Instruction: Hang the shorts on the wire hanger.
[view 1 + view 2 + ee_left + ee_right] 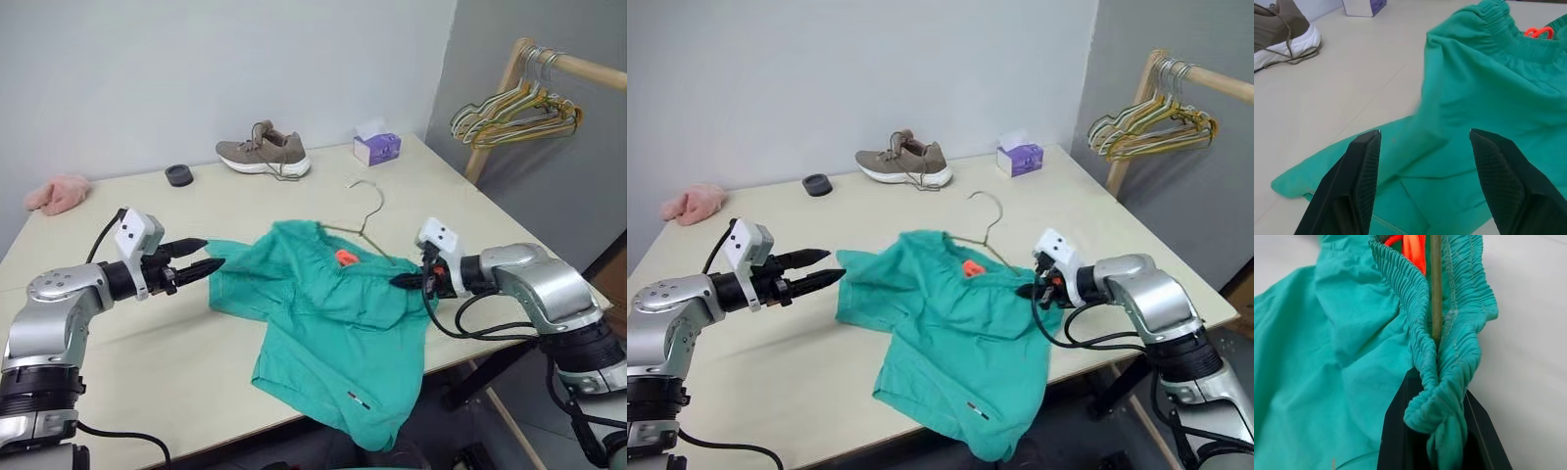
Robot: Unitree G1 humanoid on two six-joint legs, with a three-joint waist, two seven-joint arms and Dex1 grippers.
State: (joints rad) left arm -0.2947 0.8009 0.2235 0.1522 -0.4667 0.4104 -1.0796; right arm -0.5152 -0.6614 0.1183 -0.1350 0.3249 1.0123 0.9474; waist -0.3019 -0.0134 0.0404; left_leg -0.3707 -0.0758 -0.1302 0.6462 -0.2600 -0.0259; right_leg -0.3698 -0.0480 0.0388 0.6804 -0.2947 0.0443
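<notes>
Pinching the shorts waistband with right end effector on the counter; left end effector released; wire hanger inside waistband.

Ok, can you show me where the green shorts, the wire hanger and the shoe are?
shorts [333,323]: left eye view, on the middle of the teal fabric.
wire hanger [372,211]: left eye view, on the hook's stem above the waistband.
shoe [263,154]: left eye view, on its brown side.
</notes>
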